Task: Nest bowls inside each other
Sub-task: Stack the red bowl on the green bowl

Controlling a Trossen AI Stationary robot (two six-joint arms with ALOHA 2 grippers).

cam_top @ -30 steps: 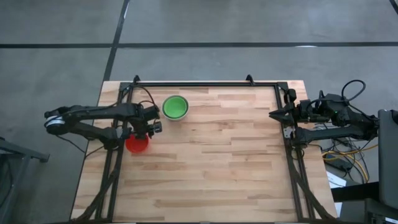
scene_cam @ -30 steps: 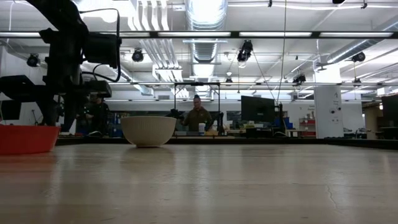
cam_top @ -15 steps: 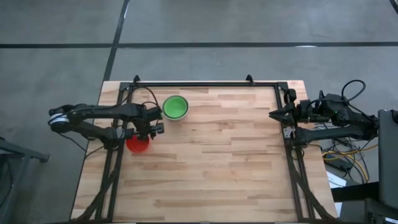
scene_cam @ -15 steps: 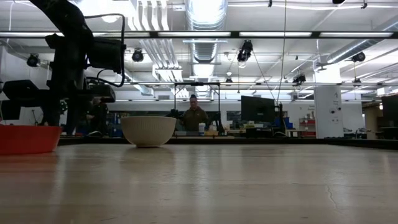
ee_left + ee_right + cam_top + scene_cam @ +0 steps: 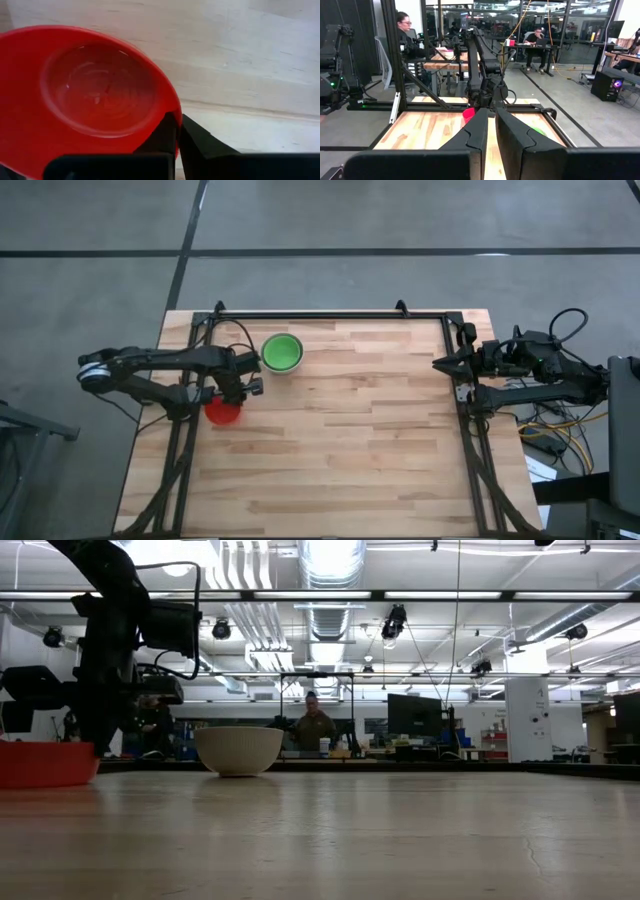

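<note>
A red bowl [image 5: 222, 414] stands on its base at the table's left, also in the low view [image 5: 45, 762] and filling the left wrist view [image 5: 95, 90]. My left gripper [image 5: 237, 392] [image 5: 177, 122] is over the bowl's far right side, shut on its rim. Farther back, a green bowl [image 5: 282, 352] sits inside a pale white-grey bowl [image 5: 238, 749], which rests on the table. At the table's right edge my right gripper [image 5: 440, 364] [image 5: 491, 125] waits, raised and level, its fingers shut on nothing. My left gripper pinches the red bowl's rim [image 5: 170, 102] on its far right side, one finger [image 5: 162, 135] inside the bowl and the other [image 5: 202, 145] outside. The fingers come steeply from above, pointing down. The bowl stands upright with its base on the table.
A black frame [image 5: 330, 315] runs along the table's far edge and both sides. Bare wood [image 5: 350, 440] covers the middle and near part. Beyond the table, people sit at desks in the room [image 5: 315, 725].
My left gripper has shut on the red bowl's rim, keeping over the same spot. The bowl has stayed where it was on the table.
</note>
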